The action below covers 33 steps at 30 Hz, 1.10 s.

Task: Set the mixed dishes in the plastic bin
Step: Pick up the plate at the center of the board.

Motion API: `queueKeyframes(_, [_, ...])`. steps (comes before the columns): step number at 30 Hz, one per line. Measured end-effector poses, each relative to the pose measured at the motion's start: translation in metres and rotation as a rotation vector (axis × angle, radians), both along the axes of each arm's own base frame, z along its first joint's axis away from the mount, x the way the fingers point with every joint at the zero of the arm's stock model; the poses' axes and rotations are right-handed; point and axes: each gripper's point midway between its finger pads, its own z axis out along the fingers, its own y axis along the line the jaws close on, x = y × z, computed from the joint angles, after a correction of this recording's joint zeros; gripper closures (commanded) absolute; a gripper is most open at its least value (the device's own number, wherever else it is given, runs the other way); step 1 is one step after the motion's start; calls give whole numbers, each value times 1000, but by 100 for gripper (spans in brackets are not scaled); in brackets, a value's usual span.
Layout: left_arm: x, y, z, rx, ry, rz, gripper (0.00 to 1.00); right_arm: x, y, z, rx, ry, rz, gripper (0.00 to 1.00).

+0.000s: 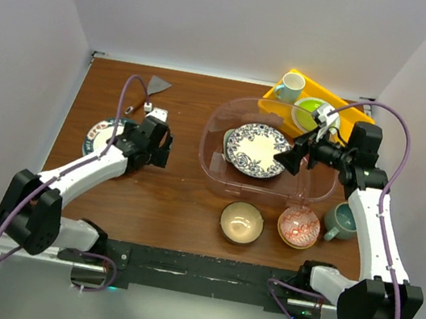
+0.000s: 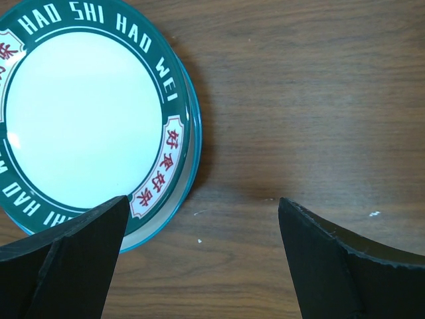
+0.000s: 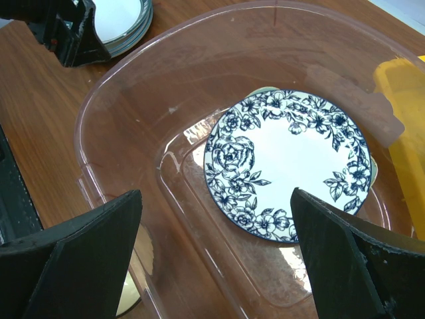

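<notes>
Brown tabletop, white walls. Left fingers spread apart, one overlapping the green-rimmed plate lettered "HAO SHI HAO WEI". Right fingers spread apart over the clear bin; blue floral plate lies inside between them, yellow tray beside the bin.

Plain white walls box in the dark brown wood-grain table on three sides, soft even light, black strip along the bottom edge.

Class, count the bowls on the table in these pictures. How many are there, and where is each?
2. A tan bowl and a red-patterned bowl sit side by side on the table, just in front of the clear bin. None shows inside the bin.
</notes>
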Motion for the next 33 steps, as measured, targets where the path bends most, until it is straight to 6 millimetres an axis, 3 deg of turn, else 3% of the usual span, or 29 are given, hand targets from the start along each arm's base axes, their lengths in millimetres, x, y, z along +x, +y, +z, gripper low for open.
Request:
queueKeyframes(3, [3, 5, -3, 44, 13, 8, 5, 0, 0, 0, 0, 0, 0, 2])
queueKeyframes(16, [27, 12, -12, 200, 53, -3, 53, 0, 0, 0, 0, 0, 0, 2])
queueKeyframes(19, [28, 16, -17, 237, 72, -9, 59, 0, 0, 0, 0, 0, 0, 2])
queueKeyframes(33, [36, 20, -30, 299, 117, -14, 64, 0, 0, 0, 0, 1, 0, 2])
